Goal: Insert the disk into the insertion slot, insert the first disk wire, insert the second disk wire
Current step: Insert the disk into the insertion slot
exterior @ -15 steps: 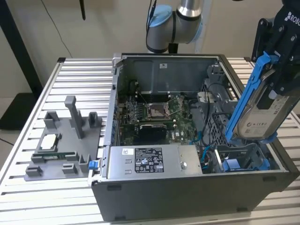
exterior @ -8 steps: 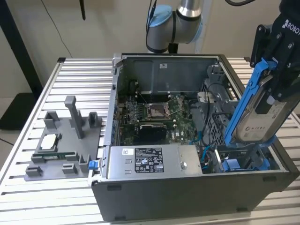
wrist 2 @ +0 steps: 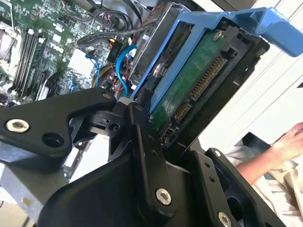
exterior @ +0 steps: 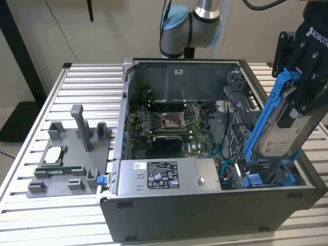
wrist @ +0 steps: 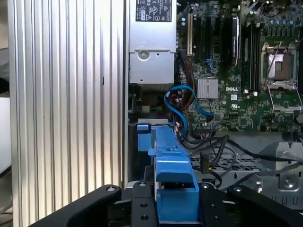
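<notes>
Grips the blue-framed disk with pincer clamped on its upper end; holds it tilted over the insertion slot in the open computer case, exterior view's right.

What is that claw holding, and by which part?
The gripper holds the disk by the upper end of its blue carrier frame.

Slatted table bears computer case and grey, probably plastic, fixture.
</notes>
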Action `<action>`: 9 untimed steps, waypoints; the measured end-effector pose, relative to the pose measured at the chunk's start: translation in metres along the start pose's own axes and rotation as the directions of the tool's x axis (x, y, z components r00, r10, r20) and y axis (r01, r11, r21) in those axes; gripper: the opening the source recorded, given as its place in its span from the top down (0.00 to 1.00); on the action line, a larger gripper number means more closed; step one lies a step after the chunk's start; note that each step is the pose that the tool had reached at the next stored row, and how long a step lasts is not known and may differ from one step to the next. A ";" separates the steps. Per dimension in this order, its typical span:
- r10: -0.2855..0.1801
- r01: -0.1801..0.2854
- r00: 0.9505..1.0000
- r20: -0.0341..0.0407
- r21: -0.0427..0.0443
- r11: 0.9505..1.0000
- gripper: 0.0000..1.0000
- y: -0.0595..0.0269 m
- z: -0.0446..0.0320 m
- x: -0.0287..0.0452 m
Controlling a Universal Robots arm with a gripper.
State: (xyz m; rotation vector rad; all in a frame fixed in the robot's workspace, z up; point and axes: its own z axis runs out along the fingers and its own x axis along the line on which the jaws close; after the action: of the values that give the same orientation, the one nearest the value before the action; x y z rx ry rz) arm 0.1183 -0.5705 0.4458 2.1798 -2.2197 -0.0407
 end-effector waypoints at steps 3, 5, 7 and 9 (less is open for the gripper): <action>0.000 0.000 1.000 0.000 0.000 1.000 1.00 0.0001 0.0048 0.0001; 0.000 0.000 1.000 0.000 0.000 1.000 1.00 0.0001 0.0085 0.0005; 0.000 0.000 1.000 0.000 0.000 1.000 1.00 -0.0001 0.0120 0.0006; 0.000 0.000 1.000 0.001 0.000 1.000 1.00 -0.0002 0.0156 0.0006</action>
State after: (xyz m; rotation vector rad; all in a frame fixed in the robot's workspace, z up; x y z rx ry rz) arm 0.1179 -0.5712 0.4302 2.1801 -2.2201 -0.0414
